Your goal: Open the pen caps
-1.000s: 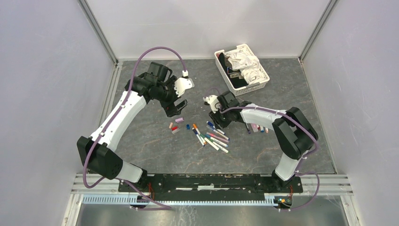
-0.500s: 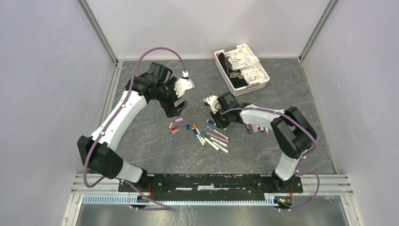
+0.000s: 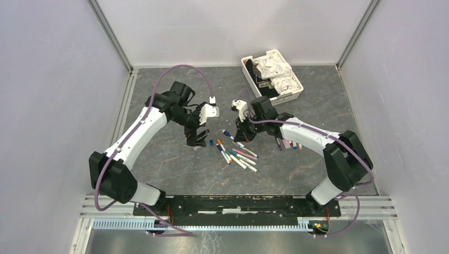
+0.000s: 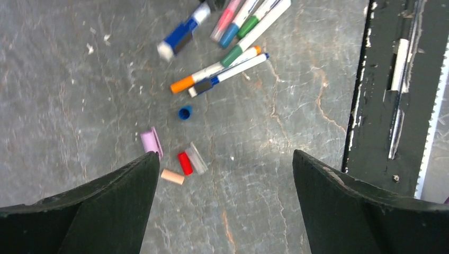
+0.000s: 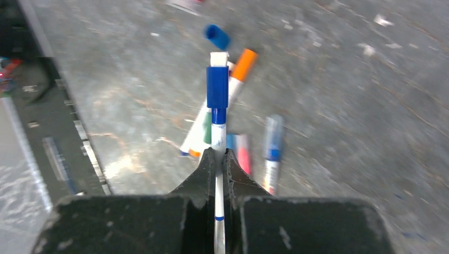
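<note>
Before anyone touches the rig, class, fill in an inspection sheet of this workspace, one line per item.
Surface: grey marbled table, scuffed.
Job's things: pens lie bunched mid-table; one blue pen is held; loose caps, blue, lilac, red, peach and clear, lie scattered beside the bunch.
Clutter: white basket of cloth at the far side.
Grippers: left gripper open above the loose caps; right gripper has its fingers shut on the blue pen's barrel.
Cables: purple cable arches over the left arm; another follows the right arm.
Surroundings: plain pale walls; black rail at the near edge.
</note>
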